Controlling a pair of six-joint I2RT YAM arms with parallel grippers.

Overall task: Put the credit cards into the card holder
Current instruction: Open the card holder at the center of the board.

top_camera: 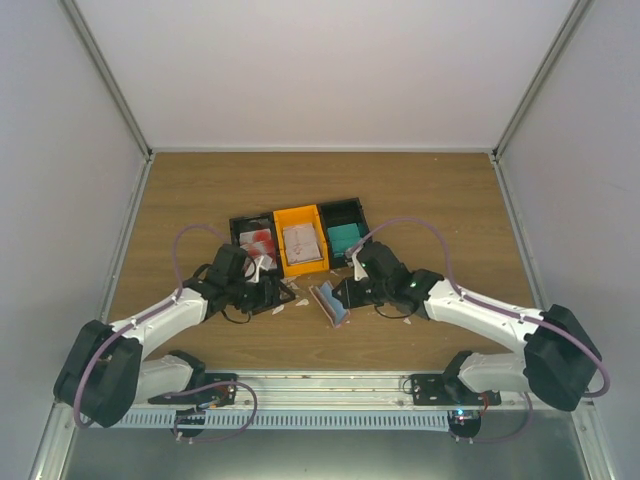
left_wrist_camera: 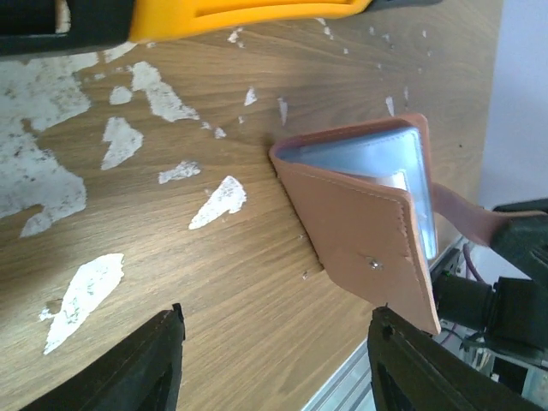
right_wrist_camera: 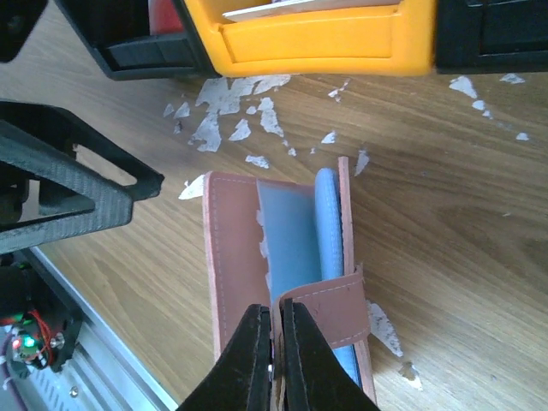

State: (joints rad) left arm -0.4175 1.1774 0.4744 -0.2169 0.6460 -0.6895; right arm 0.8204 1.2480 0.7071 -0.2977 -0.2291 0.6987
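Top view: bright, even overhead light; white walls washed out; faint soft shadows under arms; mild wide-angle bend at edges.
Left wrist view: table [left_wrist_camera: 248,282] washed bright at 10 o'clock; card holder [left_wrist_camera: 360,231] sharp; left gripper [left_wrist_camera: 274,360] soft at 6 o'clock.
Right wrist view: orange bin [right_wrist_camera: 308,38] glossy, slightly soft at 12 o'clock; right gripper [right_wrist_camera: 274,360] blurred at 6 o'clock.

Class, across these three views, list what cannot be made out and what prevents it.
- Whether the pockets of the card holder hold cards: edge-on in both wrist views, too small from the top.
- How many credit cards lie in the bins: stacked, tiny from the top; wrist views crop them.
- The end of the strap: right wrist view, the right gripper clamps over it.
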